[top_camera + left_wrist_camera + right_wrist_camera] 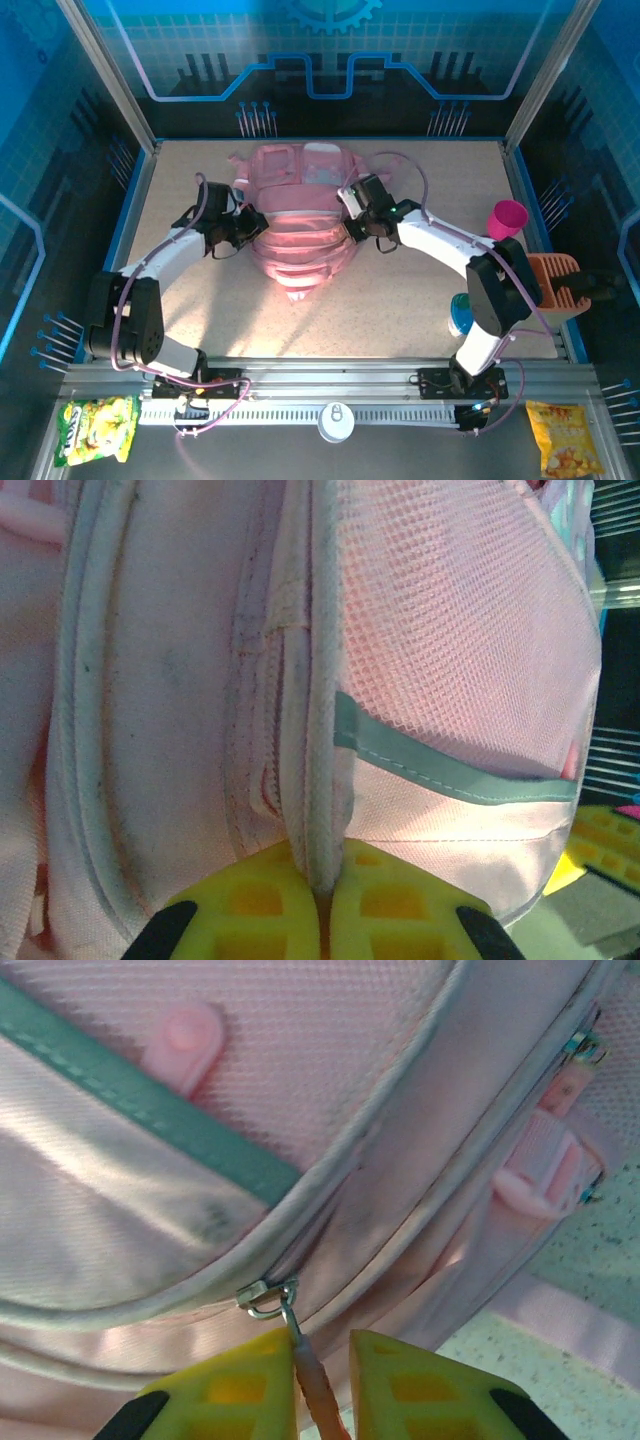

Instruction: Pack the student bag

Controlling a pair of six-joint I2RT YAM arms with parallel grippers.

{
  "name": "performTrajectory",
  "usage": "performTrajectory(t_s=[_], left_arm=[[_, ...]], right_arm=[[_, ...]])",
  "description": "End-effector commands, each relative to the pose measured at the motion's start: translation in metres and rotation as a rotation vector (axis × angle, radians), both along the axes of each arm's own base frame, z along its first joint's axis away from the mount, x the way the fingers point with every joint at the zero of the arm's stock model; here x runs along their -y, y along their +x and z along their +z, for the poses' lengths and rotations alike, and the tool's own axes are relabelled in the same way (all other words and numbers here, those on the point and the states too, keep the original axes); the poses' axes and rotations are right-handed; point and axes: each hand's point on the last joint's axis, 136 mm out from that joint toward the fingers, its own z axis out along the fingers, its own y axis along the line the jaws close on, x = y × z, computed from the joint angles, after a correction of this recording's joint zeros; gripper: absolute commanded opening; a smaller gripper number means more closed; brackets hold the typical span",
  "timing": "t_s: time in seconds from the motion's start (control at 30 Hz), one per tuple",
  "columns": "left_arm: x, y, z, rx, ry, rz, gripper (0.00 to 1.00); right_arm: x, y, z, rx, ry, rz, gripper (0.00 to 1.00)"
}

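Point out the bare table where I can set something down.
Widest free patch: table front, bordered by student bag, left arm, right arm and near rail. Smaller ones: the back corners beside the bag. Crowded: right edge, with magenta cup and orange holder.

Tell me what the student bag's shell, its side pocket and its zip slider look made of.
The student bag shell: woven cloth, probably synthetic, slight sheen, visible ribs; side pocket: open mesh, holes show; zip slider: likely metal, silvery glint.
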Motion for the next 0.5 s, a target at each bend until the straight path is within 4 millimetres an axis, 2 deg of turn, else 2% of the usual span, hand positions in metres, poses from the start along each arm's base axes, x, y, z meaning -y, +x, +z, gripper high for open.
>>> performTrajectory(t_s=[0.0,0.17,0.3,0.33,0.4,0.47], left_arm=[[-0.012,-0.001,0.000,0.019,0.093,-0.095,0.00],[-0.003,0.001,0.005,0.033,0.084,-0.181,0.00],[-0.001,0.002,0.010,0.060,0.074,-0.186,0.00],[-0.002,0.002,0.013,0.071,0.076,-0.179,0.03],[-0.010,0.002,0.021,0.089,0.107,-0.129,0.22],[-0.022,0.001,0.030,0.119,0.161,-0.068,0.33]], right_arm=[[0.028,0.017,-0.005,-0.034,-0.086,-0.019,0.21],[0.030,0.046,0.011,-0.001,-0.039,-0.073,0.26],[0.025,0.052,0.026,0.000,0.033,-0.144,0.34],[0.026,0.049,0.031,0.006,0.057,-0.161,0.37],[0.025,0.040,0.045,0.027,0.116,-0.171,0.44],[0.029,0.028,0.066,0.086,0.174,-0.177,0.55]])
